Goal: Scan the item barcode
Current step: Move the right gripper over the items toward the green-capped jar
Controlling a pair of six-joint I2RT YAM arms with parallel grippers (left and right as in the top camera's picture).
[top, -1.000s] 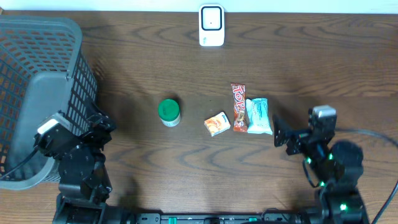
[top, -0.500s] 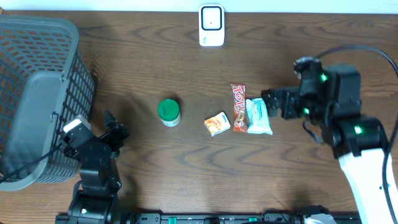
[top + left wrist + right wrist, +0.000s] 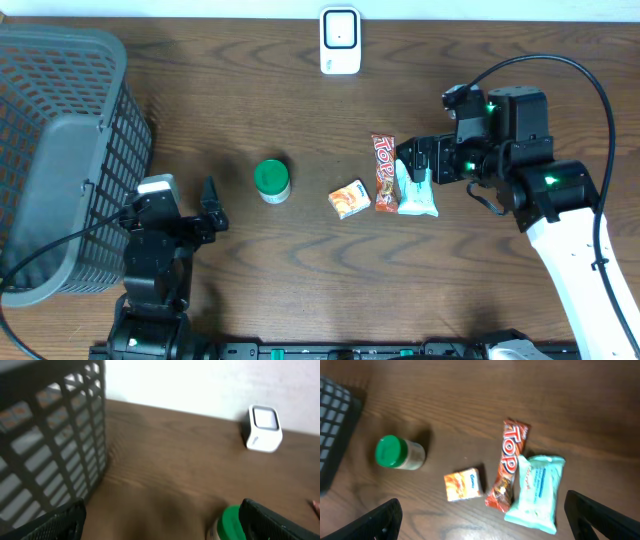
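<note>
Four items lie mid-table: a green-lidded jar (image 3: 271, 181), a small orange packet (image 3: 350, 199), a red TOP bar (image 3: 384, 172) and a teal packet (image 3: 417, 188). The white scanner (image 3: 340, 40) stands at the far edge. My right gripper (image 3: 418, 165) hovers open over the teal packet (image 3: 537, 490), nothing between its fingers (image 3: 600, 517); the red bar (image 3: 509, 465), orange packet (image 3: 464, 484) and jar (image 3: 395, 453) show below it. My left gripper (image 3: 205, 205) is open and empty, left of the jar (image 3: 234, 522), facing the scanner (image 3: 263, 435).
A large grey mesh basket (image 3: 60, 150) fills the left side, close beside the left arm, and its wall (image 3: 45, 435) looms in the left wrist view. A black cable loops over the right arm (image 3: 600, 110).
The right arm has swung up and left from just right of the teal packet to above it. The left arm has moved right, out from the basket towards the jar. Both grippers stayed open.
</note>
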